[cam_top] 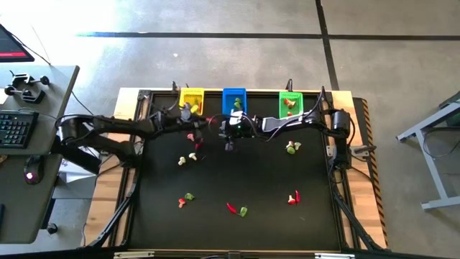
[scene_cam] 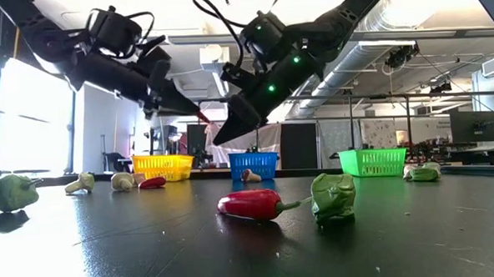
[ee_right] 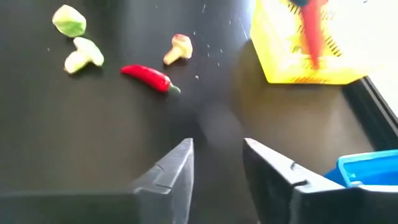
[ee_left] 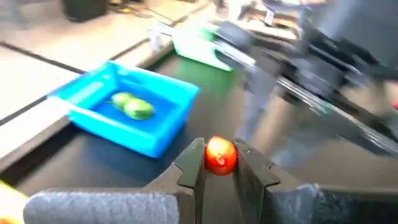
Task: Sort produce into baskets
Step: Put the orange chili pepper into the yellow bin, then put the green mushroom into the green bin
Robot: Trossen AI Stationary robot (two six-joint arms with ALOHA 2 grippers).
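Note:
My left gripper point(cam_top: 188, 112) is in the air by the yellow basket point(cam_top: 191, 97), shut on a slim red chilli point(ee_left: 219, 154). The chilli also shows in the right wrist view point(ee_right: 313, 34), in front of the yellow basket point(ee_right: 311, 50). My right gripper point(ee_right: 217, 162) is open and empty above the table, near the blue basket point(cam_top: 234, 98), which holds green pieces point(ee_left: 132, 106). The green basket point(cam_top: 290, 103) stands to the right and holds some pieces. Loose on the table are a red chilli point(ee_right: 149, 78), a mushroom piece point(ee_right: 179, 48) and green pieces point(ee_right: 68, 20). My left gripper pinches the red chilli between its two fingertips point(ee_left: 193, 163). The wrist view sees the chilli's end point(ee_left: 219, 155) on, poking out past the fingers. The chilli is lifted clear of the table, and its long body point(ee_right: 314, 43) hangs down in front of the yellow basket.
More produce lies near the table's front: a red chilli point(scene_cam: 250, 203) beside a green piece point(scene_cam: 333, 197), and pieces at the front left point(cam_top: 185, 199) and front right point(cam_top: 293, 198). Two pieces point(cam_top: 292, 147) lie before the green basket. My two arms are close together by the baskets.

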